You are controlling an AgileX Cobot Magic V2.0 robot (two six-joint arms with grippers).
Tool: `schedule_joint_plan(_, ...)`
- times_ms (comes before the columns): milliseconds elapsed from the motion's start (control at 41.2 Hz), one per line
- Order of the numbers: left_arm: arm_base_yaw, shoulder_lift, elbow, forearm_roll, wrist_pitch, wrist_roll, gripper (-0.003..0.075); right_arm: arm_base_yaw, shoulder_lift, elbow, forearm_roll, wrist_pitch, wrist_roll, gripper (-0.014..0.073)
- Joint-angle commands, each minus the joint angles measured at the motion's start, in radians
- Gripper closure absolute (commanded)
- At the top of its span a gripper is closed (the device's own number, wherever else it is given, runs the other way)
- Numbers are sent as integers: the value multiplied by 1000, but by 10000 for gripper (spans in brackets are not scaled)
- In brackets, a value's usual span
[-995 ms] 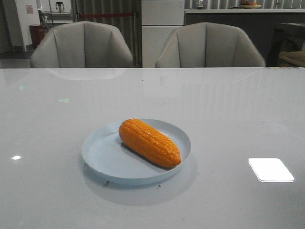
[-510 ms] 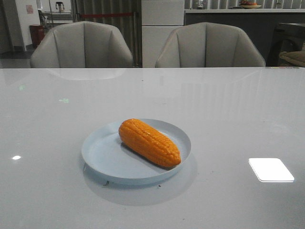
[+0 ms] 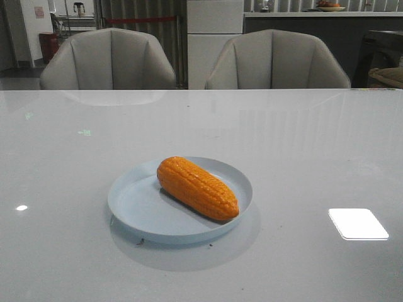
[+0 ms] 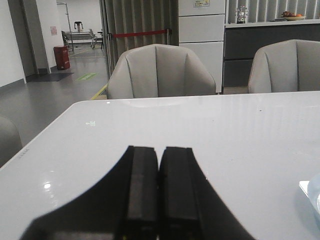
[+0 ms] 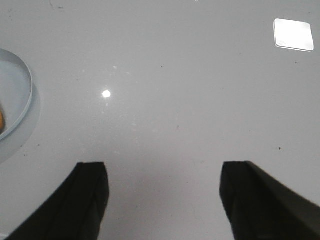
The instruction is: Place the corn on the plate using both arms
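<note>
One corn (image 3: 197, 187) on unmarked plate (image 3: 135, 207)

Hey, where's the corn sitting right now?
In the front view the corn lies on the pale blue plate, near the middle of the white table, angled with its tapered end toward the near right rim.

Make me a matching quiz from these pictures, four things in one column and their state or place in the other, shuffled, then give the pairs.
1. orange plastic corn cob
2. round pale blue plate
3. left gripper
4. right gripper

A. open, over bare white table
B. shut, holding nothing
C. lying on the plate
D. resting on the table, in front of two grey chairs

Pairs: 1-C, 2-D, 3-B, 4-A
</note>
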Motion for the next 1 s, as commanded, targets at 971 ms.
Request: schedule_joint_plan(971,-4,-15,37,0,-78,-11,631,17,-512,-23,100,-72,-4,26)
